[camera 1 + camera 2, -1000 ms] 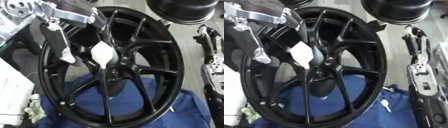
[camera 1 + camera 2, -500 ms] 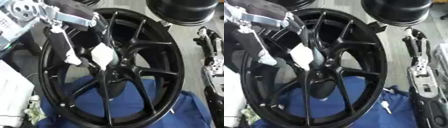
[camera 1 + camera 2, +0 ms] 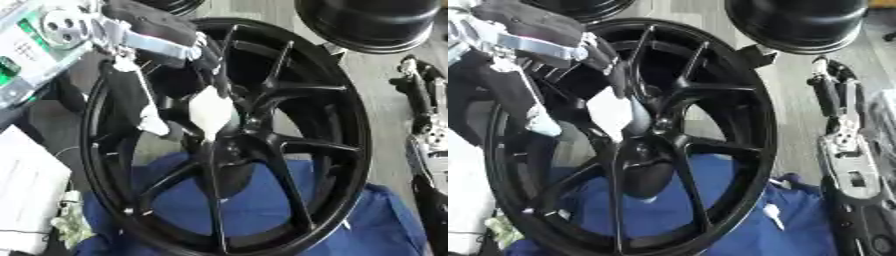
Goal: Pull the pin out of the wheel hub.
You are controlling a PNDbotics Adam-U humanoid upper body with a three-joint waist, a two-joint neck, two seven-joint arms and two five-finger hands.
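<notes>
A large black spoked wheel hub [image 3: 332,150] lies tilted on a blue cloth [image 3: 254,210]. A white pin [image 3: 211,111] stands just up-left of the hub's centre [image 3: 234,142]. My left hand [image 3: 179,50], black with silver joints, reaches in from the upper left. Its fingers curl down onto the pin's top end, and its pale-tipped thumb [image 3: 154,126] hangs to the pin's left between the spokes. At the right edge my right hand [image 3: 831,92] rests beside the rim with bent fingers pointing up, holding nothing.
Two more black wheels stand at the back, one at the top right [image 3: 798,22] and one at the top left [image 3: 579,6]. White paper [image 3: 26,190] lies at the left, and my left hand's green-and-silver forearm is at the upper left.
My left hand has edged slightly down and right toward the hub's centre. The white pin stays at the hub, and the right hand has not moved.
</notes>
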